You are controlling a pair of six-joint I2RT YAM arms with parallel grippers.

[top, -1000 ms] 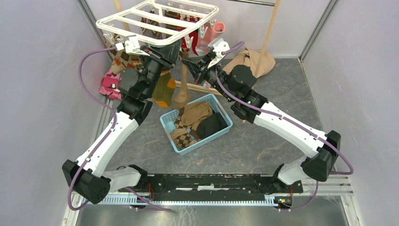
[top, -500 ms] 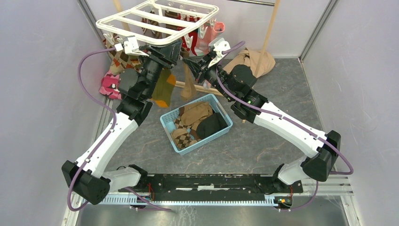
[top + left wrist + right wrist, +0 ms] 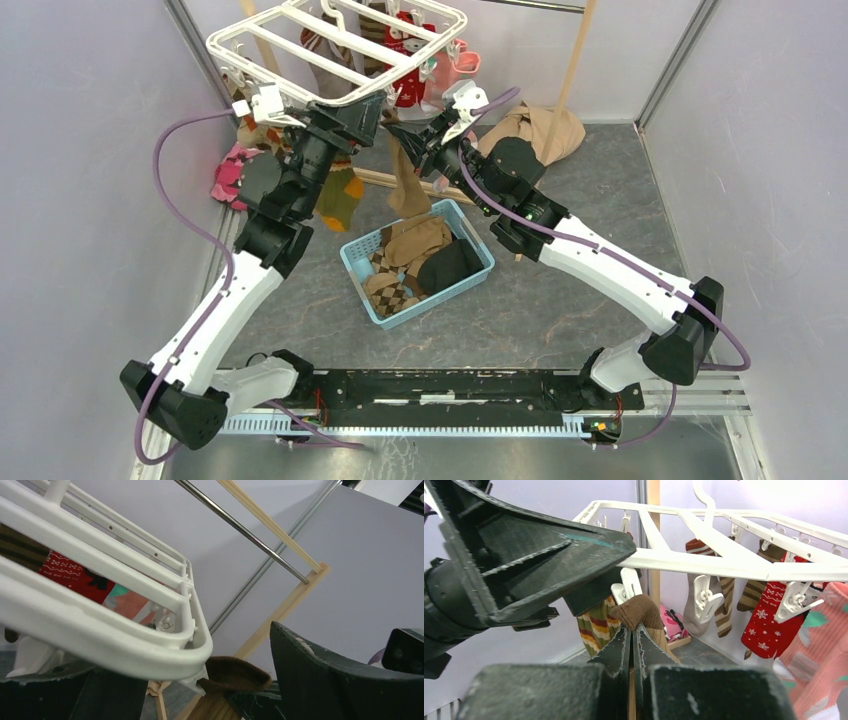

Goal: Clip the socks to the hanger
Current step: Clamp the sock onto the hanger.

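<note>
Left claw (image 3: 370,106), spread round the hanger (image 3: 250,64) rim, is letting it go. Right claw (image 3: 631,628) is pinching the sock (image 3: 642,611) cuff right under a clip (image 3: 628,583).

Even, diffuse overhead light leaves only faint, soft shadows on the grey floor (image 3: 520,310). In the left wrist view the nearest bars of the hanger (image 3: 100,645) are bright and soft-focused; in the right wrist view the top edge glares white, while the brown sock (image 3: 639,612) is sharp.
</note>
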